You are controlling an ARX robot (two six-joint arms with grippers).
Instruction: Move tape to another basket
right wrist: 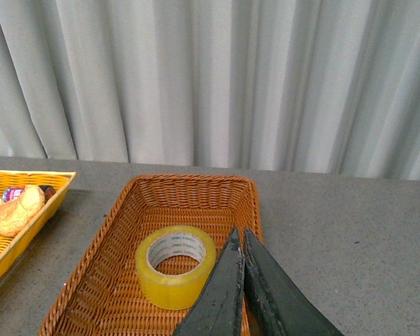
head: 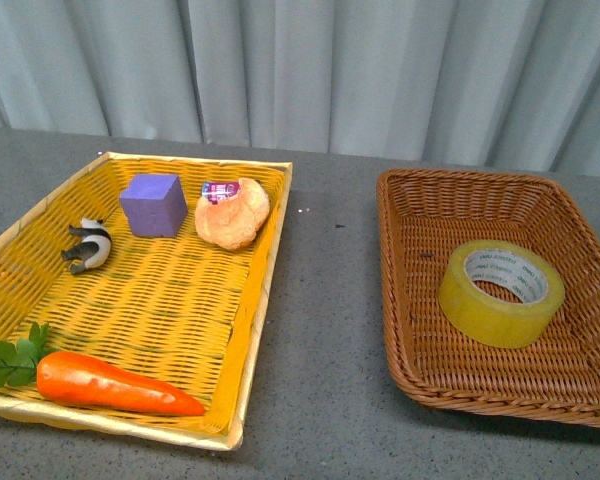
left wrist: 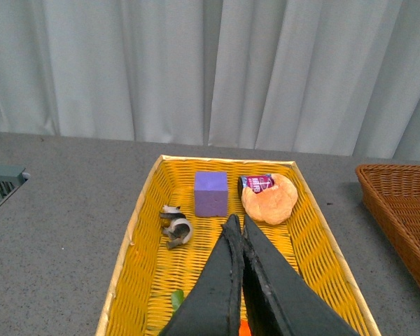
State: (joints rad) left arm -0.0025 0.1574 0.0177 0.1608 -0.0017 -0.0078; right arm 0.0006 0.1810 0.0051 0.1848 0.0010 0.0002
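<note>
The tape [head: 501, 291], a wide yellowish roll with a pale printed core, lies flat inside the brown wicker basket [head: 412, 330] on the right of the table. It also shows in the right wrist view [right wrist: 175, 265], inside the same basket [right wrist: 119, 231]. My right gripper [right wrist: 239, 234] is shut and empty, held up short of the brown basket. My left gripper [left wrist: 237, 222] is shut and empty, held up short of the yellow tray-basket [left wrist: 136, 245]. Neither arm shows in the front view.
The yellow tray-basket [head: 250, 330] on the left holds a purple cube [head: 153, 204], a bread roll [head: 233, 213], a small panda figure [head: 88, 246] and a carrot with leaves [head: 110, 384]. Grey tabletop [head: 325, 300] lies between the baskets. A curtain hangs behind.
</note>
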